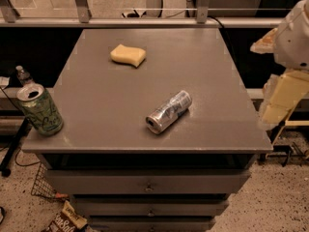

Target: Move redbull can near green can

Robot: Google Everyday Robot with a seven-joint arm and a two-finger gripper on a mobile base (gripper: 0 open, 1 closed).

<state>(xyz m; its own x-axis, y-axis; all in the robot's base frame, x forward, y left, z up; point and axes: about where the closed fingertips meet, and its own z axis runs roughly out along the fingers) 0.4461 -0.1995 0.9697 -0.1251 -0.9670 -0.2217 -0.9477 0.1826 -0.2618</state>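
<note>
The redbull can [169, 111], slim, silver with blue patches, lies on its side on the grey table [145, 81], right of the middle and near the front edge, its open end towards the front left. The green can [40, 109] stands upright at the table's front left corner. My gripper [276, 105], pale cream, hangs off the table's right edge, beside the front right corner and well to the right of the redbull can. It holds nothing that I can see.
A yellow sponge [128, 55] lies at the back left of the table. Drawers [145, 183] sit under the top. A railing [145, 21] runs behind the table. A small bottle [22, 75] stands beyond the left edge. A snack bag [65, 221] lies on the floor.
</note>
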